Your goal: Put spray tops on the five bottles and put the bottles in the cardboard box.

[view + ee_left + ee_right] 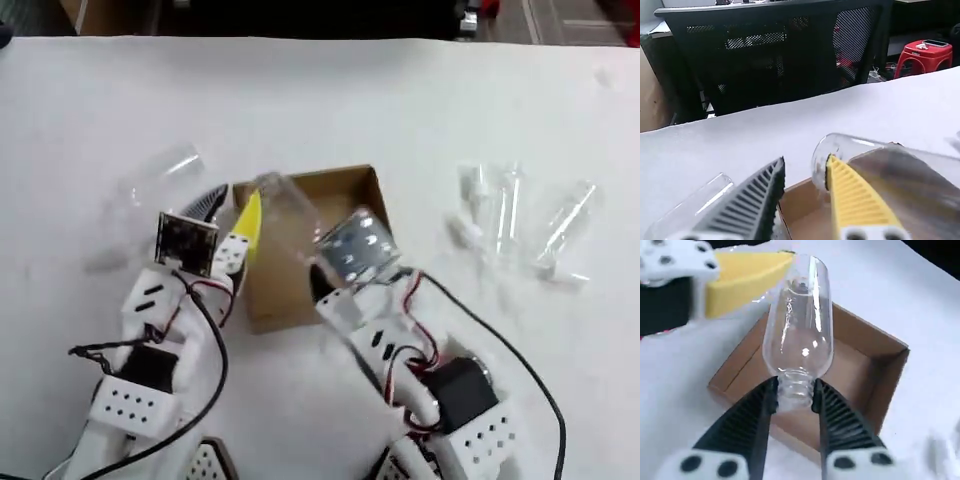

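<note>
White table point(400, 100) | right fingers point(752, 415) pinch bottle point(800, 325) neck over cardboard box point(885, 375)

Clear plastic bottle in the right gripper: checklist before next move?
1. Right gripper shut on the clear plastic bottle's threaded neck: ok.
2. Spray top on that bottle: not ok, neck bare.
3. Bottle above the open brown cardboard box: ok.
4. Left gripper open near the bottle's base: ok.
5. Its yellow finger touching the bottle: cannot tell.
6. Loose white spray tops on the white table, right of the box: ok.
</note>
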